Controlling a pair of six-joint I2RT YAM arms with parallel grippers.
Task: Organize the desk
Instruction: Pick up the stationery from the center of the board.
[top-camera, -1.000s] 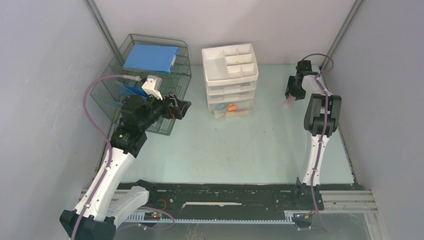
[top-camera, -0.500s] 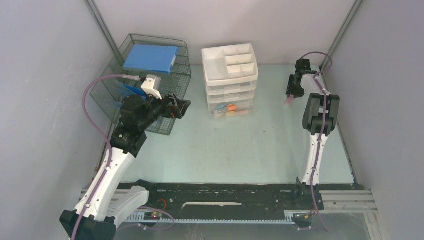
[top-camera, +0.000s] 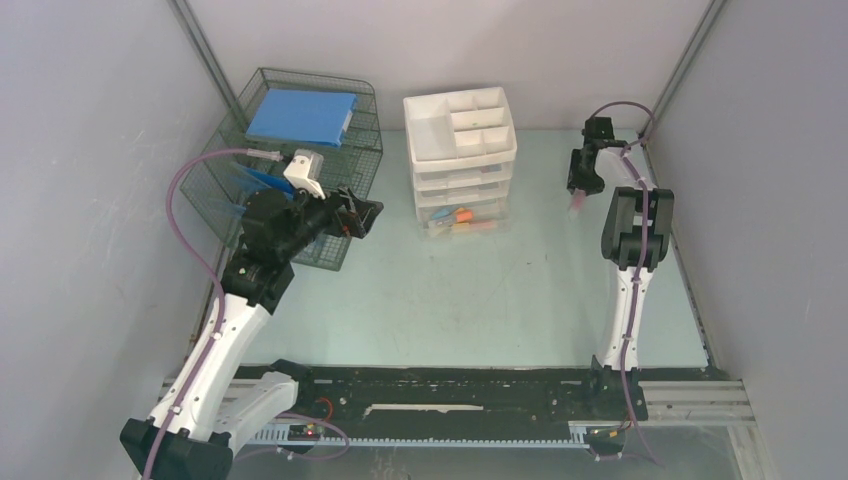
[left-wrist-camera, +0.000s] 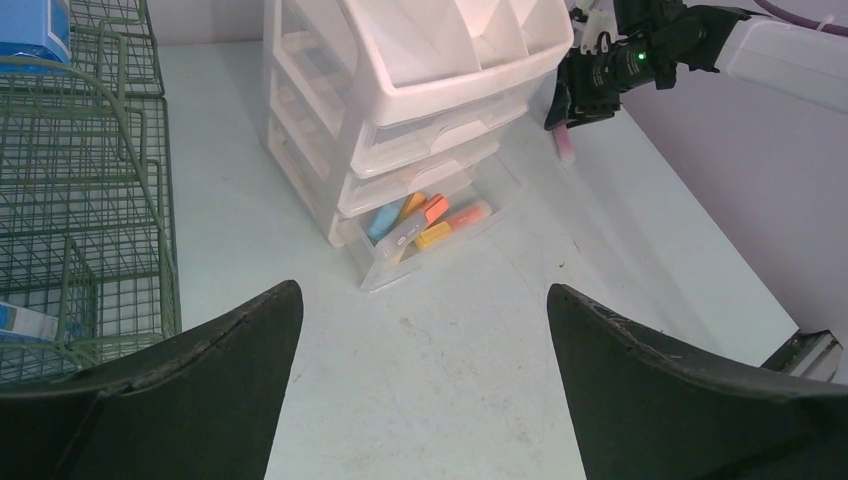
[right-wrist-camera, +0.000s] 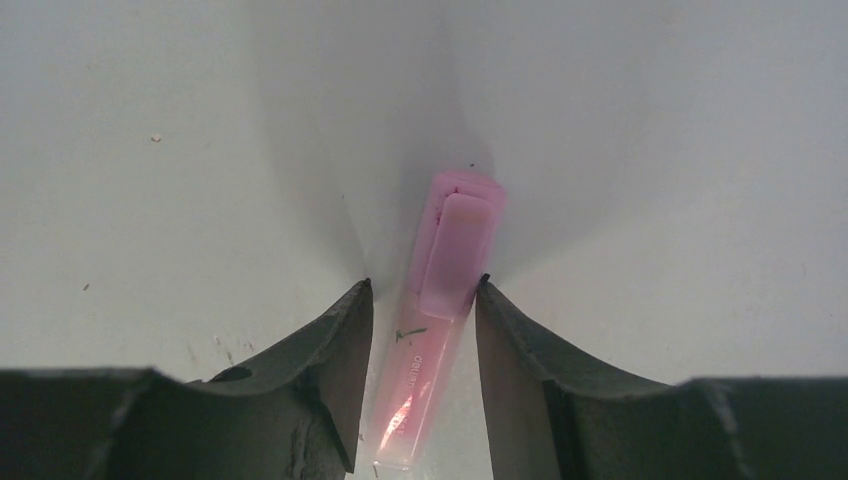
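Step in hand: transfer of a loose marker to storage. The left gripper (left-wrist-camera: 422, 295) hovers with its jaws spread wide and nothing between them; the desk (top-camera: 480, 300) lies bare directly below and ahead of these jaws. Further ahead of them stands the white drawer unit (top-camera: 460, 150), its bottom drawer (left-wrist-camera: 430, 225) pulled out with several coloured markers inside. A wire basket (top-camera: 300, 170) sits to the left of these jaws. Beyond the unit, the right gripper (right-wrist-camera: 424, 285) has its jaws still closing around the pink highlighter (right-wrist-camera: 450, 250), whose capped end projects past the fingertips toward the desk; whether the cap touches the surface cannot be told. Next move, as judged: carry the highlighter clear of the desk, align it over the open drawer, then release
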